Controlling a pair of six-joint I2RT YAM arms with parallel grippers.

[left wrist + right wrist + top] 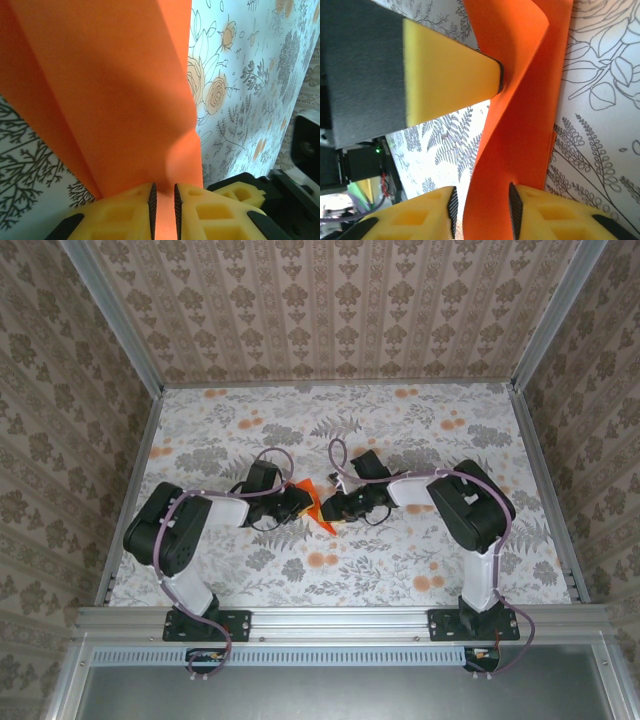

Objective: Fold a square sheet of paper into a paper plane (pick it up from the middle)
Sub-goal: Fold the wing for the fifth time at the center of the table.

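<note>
1. The orange paper [324,518] is at the middle of the bench [420,430], between the left gripper [163,192] and the right gripper [482,200], which meet there tip to tip.
2. The left gripper is pressing on the paper. Its yellow fingers [135,210] are nearly together on the sheet's edge, and the sheet rises from them with a soft bend.
3. The right gripper is spread. The bowed paper runs through the gap, close against one finger and just clear of the other.
4. A flowered tablecloth [600,125] covers the bench under the paper.
</note>
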